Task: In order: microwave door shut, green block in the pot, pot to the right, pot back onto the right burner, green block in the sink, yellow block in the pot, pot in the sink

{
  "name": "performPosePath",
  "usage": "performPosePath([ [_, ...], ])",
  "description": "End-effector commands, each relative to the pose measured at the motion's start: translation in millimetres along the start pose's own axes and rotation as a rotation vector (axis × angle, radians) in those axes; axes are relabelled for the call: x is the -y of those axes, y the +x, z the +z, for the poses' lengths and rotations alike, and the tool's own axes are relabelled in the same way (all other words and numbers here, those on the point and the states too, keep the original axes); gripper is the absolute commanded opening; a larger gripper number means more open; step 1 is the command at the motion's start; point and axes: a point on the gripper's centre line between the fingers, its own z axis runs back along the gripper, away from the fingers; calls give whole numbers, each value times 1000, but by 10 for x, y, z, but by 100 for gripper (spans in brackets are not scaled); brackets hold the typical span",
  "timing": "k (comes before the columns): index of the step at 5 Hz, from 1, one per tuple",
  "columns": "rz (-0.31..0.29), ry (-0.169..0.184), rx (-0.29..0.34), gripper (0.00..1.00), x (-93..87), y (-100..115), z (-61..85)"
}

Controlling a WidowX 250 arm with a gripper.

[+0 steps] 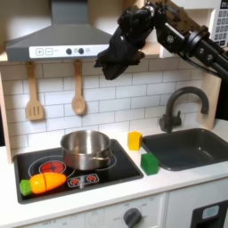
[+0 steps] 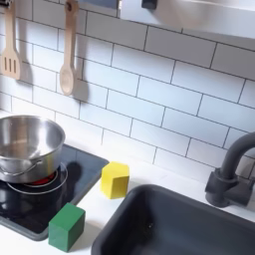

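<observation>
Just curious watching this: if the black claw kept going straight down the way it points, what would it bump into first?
Probably the pot. The gripper hangs high, pointing down-left toward it, though depth is unclear; it might instead reach the counter near the yellow block.

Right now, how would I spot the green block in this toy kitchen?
Find the black stovetop beside the sink. At its corner nearest the sink sits the green block, a small cube. The yellow block stands behind it; the orange carrot lies across the stove.
</observation>
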Motion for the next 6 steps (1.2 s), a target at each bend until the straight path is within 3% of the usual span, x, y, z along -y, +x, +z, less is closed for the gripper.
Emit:
performPosePath([
  [1,1,5,42,0,-30,150,-40],
  [6,5,-1,81,0,-75,490,-321],
])
